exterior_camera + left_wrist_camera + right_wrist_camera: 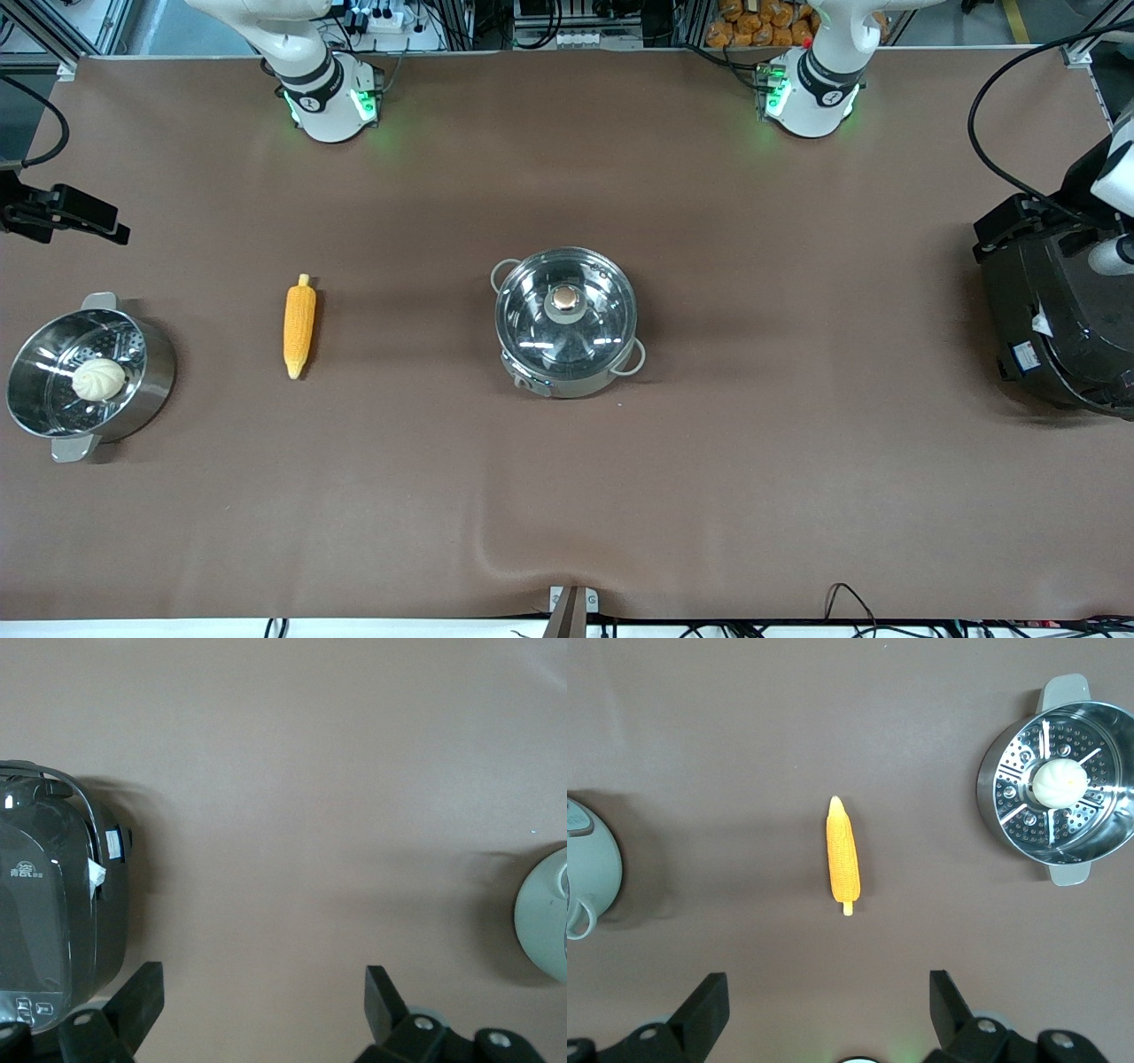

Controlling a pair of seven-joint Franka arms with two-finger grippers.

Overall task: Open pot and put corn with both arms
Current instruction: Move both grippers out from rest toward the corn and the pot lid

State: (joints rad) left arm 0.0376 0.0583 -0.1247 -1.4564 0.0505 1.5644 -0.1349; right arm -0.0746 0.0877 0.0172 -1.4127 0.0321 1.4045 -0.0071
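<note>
A wide brown tabletop [567,496] stretches under me, with cable clutter and shelving along the edge where my two bases stand. The pot [567,321] sits at the middle of it, glass lid [565,312] seated and its copper knob [565,303] pointing straight up, which I judge a ready handle for a top-down pinch. The corn [299,327] lies flat on the cloth, well apart from the pot toward my right arm's end, its length running from the bases toward the front camera, so my fingers can close across its width. Farther toward that same end stands a steel steamer pot [89,377] with a white bun [98,378] in it; at my left arm's end sits a large black cooker [1059,310].

My left gripper [264,1005] hangs high over bare cloth between the cooker and the pot, jaws spread wide, gripping nothing. My right gripper [828,1005] hangs above the corn's patch of tabletop, likewise wide apart and empty. Lid on, corn untouched: nothing of the task looks done yet
</note>
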